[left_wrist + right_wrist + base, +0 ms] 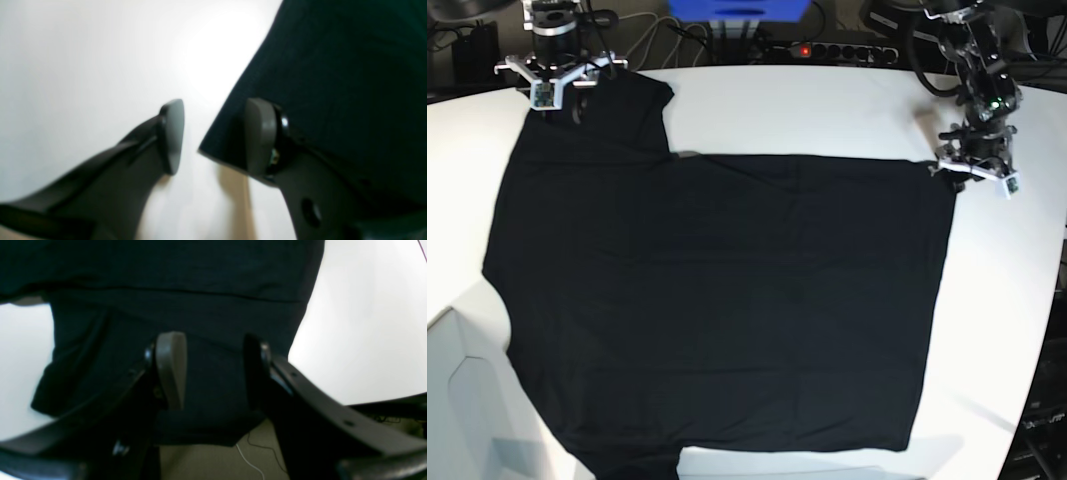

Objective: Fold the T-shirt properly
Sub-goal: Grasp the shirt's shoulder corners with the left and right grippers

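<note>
The black T-shirt (717,300) lies spread flat on the white table (827,110); no print or tag shows. My left gripper (962,172) is at the shirt's far right corner. In the left wrist view the left gripper (216,136) is open, one finger (260,136) over the shirt's (333,66) corner and the other over bare table. My right gripper (555,105) is at the shirt's far left sleeve. In the right wrist view the right gripper (211,371) is open, with the black cloth (200,290) behind both fingers.
The table's far edge runs just behind both arms, with a power strip (827,48), cables and a blue box (757,10) beyond it. The shirt's near sleeve reaches the front table edge. In the right wrist view, floor with a white cable (247,456) shows past the edge.
</note>
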`<state>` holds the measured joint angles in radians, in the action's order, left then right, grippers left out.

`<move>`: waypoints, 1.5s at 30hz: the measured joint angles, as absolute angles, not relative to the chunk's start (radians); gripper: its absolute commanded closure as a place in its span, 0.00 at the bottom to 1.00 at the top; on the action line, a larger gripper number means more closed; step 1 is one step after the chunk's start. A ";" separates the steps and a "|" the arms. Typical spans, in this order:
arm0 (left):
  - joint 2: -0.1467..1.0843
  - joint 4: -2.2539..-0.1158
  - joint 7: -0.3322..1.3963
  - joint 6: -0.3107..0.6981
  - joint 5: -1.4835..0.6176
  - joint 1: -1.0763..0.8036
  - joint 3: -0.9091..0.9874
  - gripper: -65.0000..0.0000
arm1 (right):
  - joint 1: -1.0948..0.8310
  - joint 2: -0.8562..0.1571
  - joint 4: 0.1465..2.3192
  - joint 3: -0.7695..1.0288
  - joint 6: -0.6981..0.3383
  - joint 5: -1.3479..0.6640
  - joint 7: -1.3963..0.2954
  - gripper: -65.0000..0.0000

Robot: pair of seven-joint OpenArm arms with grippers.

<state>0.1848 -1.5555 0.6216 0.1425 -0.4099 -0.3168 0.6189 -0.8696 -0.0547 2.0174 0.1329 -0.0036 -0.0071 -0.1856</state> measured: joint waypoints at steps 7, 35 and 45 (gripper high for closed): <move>0.192 -1.537 0.602 0.151 -0.409 -0.324 0.576 0.55 | -0.823 -0.055 2.017 0.133 -0.004 -0.007 -0.293 0.56; 0.202 -1.546 0.564 0.154 -0.417 -0.393 0.557 1.00 | -0.783 -0.085 2.017 0.244 -0.004 -0.007 -0.307 0.55; 0.194 -1.633 0.629 0.158 -0.410 -0.411 0.554 1.00 | -0.775 -0.082 2.016 0.339 -0.149 -0.012 -0.308 0.55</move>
